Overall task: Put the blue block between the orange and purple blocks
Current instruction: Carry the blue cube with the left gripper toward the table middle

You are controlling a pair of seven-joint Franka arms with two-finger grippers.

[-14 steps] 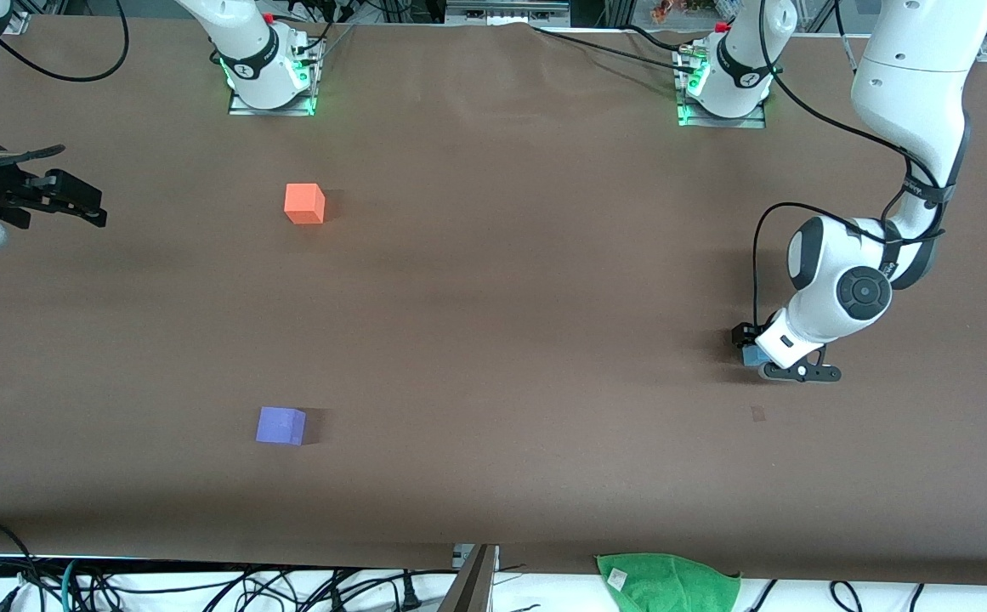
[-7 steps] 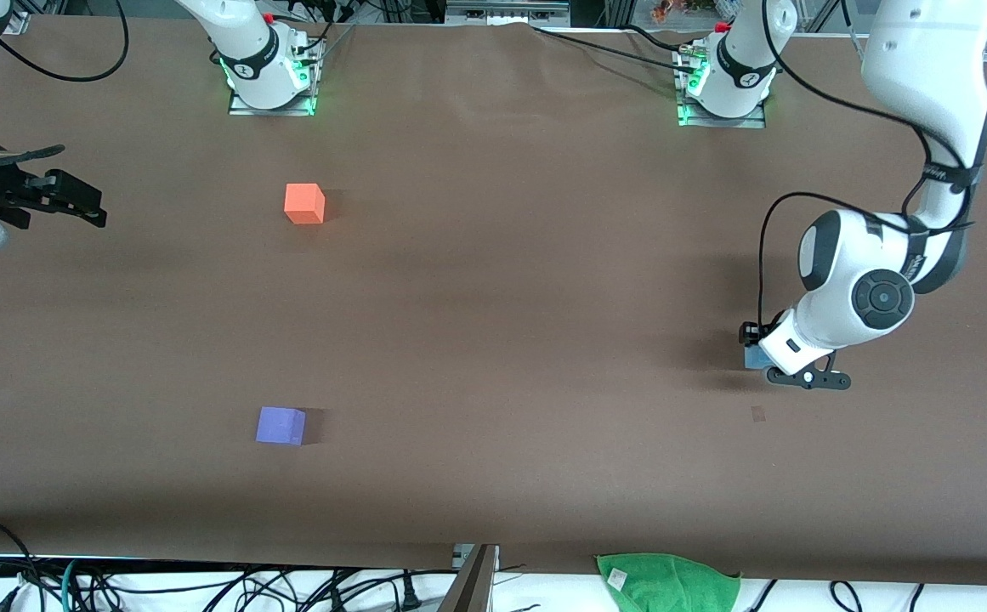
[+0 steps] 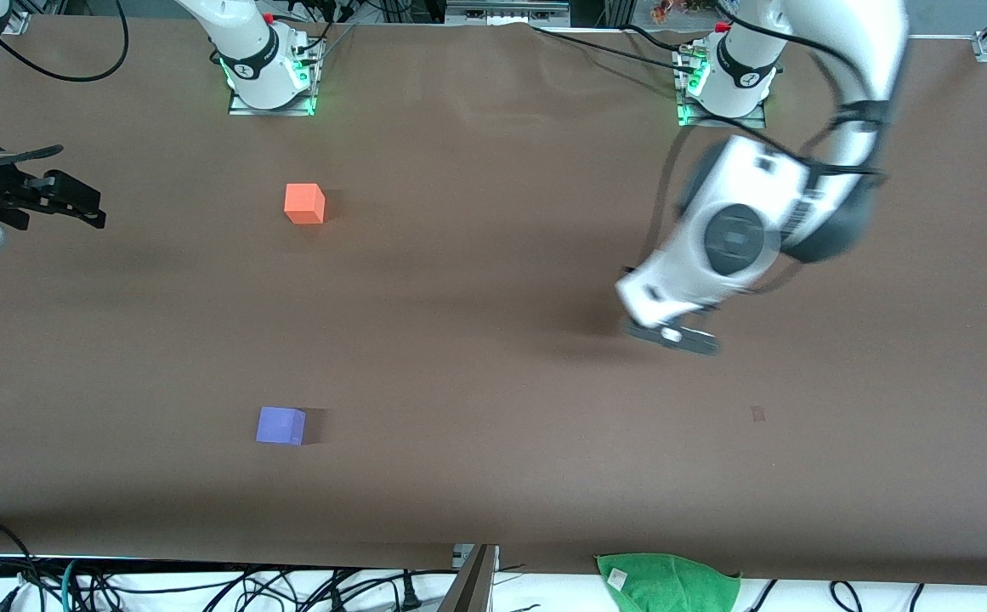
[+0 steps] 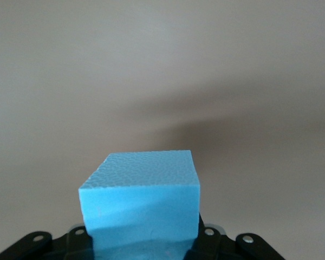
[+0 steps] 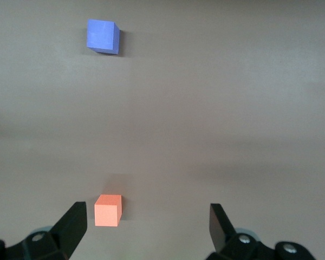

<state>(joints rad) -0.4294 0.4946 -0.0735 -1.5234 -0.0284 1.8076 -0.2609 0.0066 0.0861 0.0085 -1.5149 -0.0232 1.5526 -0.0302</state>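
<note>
The blue block [image 4: 141, 203], a light sky-blue cube, is clamped in my left gripper [image 4: 142, 238], which is shut on it. In the front view that gripper [image 3: 670, 331] hangs in the air over bare table near the left arm's end, and the hand hides the cube. The orange block [image 3: 304, 204] [image 5: 108, 210] sits on the table near the right arm's base. The purple block [image 3: 280, 425] [image 5: 103, 36] lies nearer to the front camera than the orange one, with a wide gap between them. My right gripper [image 3: 85, 208] [image 5: 146, 222] waits open and empty at the right arm's end.
A green cloth [image 3: 667, 582] lies at the table's edge closest to the front camera, with cables [image 3: 204, 586] along that edge. A small dark mark [image 3: 757, 414] is on the brown table cover. Both arm bases [image 3: 272, 76] [image 3: 723, 85] stand along the table's robot edge.
My left gripper closed on the blue block, lifted it off the table and swung it toward the table's middle. The right arm stayed still.
</note>
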